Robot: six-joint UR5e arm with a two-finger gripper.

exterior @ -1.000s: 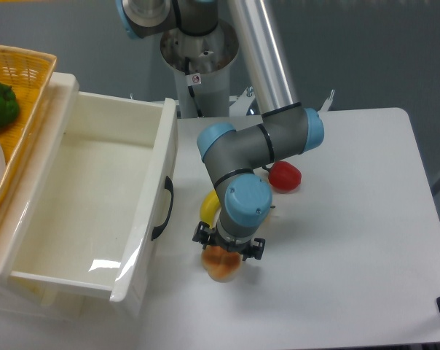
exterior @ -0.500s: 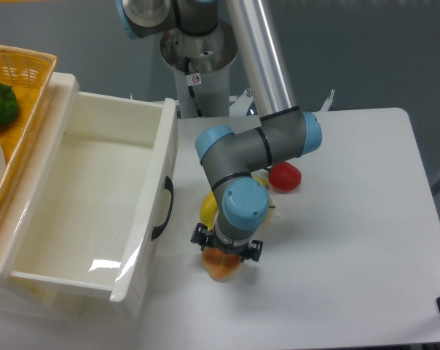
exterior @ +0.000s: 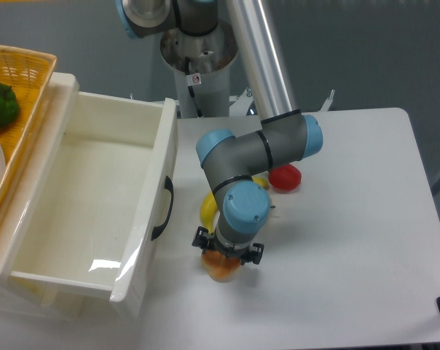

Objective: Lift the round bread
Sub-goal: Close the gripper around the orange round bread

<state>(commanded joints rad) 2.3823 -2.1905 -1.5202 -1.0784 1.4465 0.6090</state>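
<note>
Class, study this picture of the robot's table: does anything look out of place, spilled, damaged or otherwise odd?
Nothing stands out. The white drawer stands pulled open, nothing is spilled or broken. The gripper sits directly over the round bread, hiding only the back of it, with a yellow toy and a red toy lying behind.

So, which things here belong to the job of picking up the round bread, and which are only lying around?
Belongs to the job:
- round bread
- gripper, right above the bread

Only lying around:
- yellow banana
- red toy
- open white drawer
- wicker basket with a green item
</note>
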